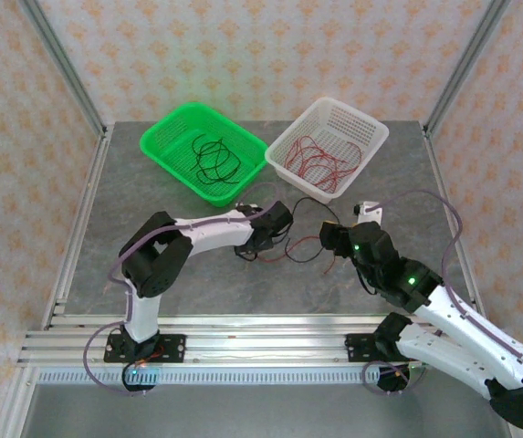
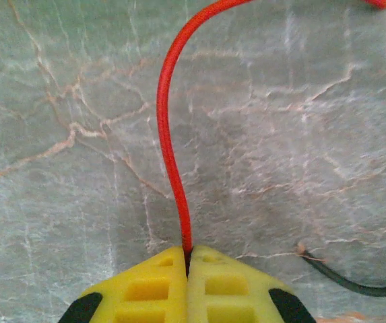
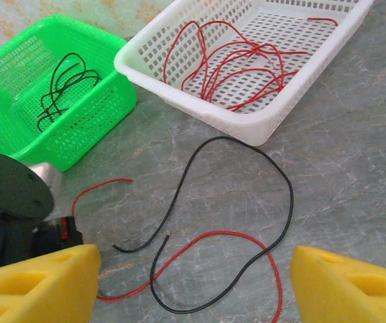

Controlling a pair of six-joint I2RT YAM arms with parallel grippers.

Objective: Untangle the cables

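Two loose cables lie crossed on the surface (image 2: 300,134) just ahead of the right claw (image 3: 193,272): a red cable (image 2: 169,134) and a black cable (image 3: 283,195). That claw stands wide and holds nothing. The left claw (image 2: 188,259) is pinched tight on the red cable, which runs forward from between its tips, likely so it can be drawn clear of the black loop. Beyond both claws, the green basket (image 3: 105,108) holds black cables and the white basket (image 3: 246,128) red ones, which suggests sorting by colour.
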